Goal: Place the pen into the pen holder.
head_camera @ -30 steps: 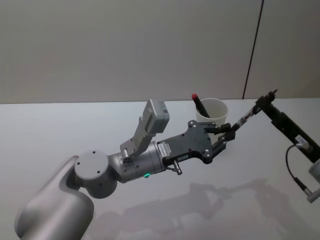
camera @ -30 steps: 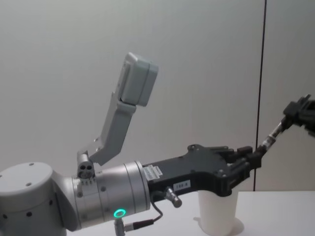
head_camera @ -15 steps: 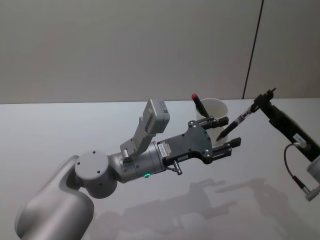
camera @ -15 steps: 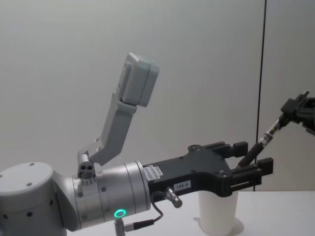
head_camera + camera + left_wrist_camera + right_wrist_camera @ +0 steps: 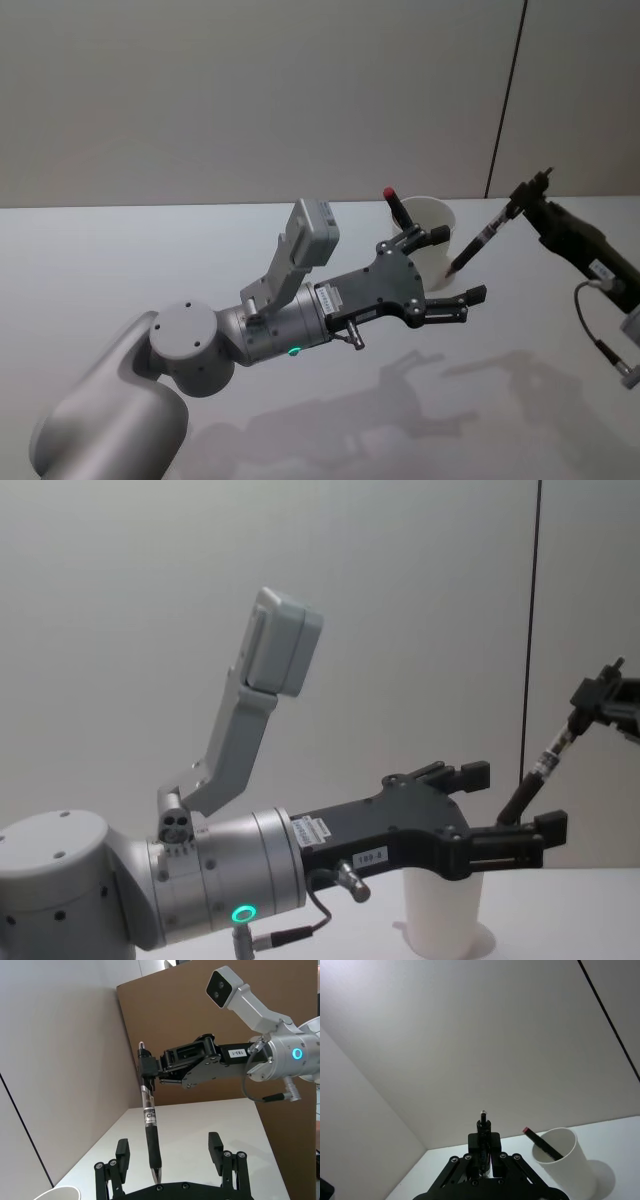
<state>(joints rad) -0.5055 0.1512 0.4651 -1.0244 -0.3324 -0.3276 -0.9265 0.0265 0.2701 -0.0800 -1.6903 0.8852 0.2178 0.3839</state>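
Black pen [image 5: 484, 238], right gripper [image 5: 524, 194] pinching, left gripper [image 5: 448, 266] spread

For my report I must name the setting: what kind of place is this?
Probably a robot test bench: a bare white table, plain walls with a brown board behind, and only a paper cup and pen as props.

left gripper [image 5: 447, 266] fingers flank the pen [image 5: 482, 241].

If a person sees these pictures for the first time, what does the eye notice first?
First, the black pen, held slanted in the air by the right end effector, tip near the open left end effector. Behind stands the white pen holder on the table, with a red-capped pen inside.
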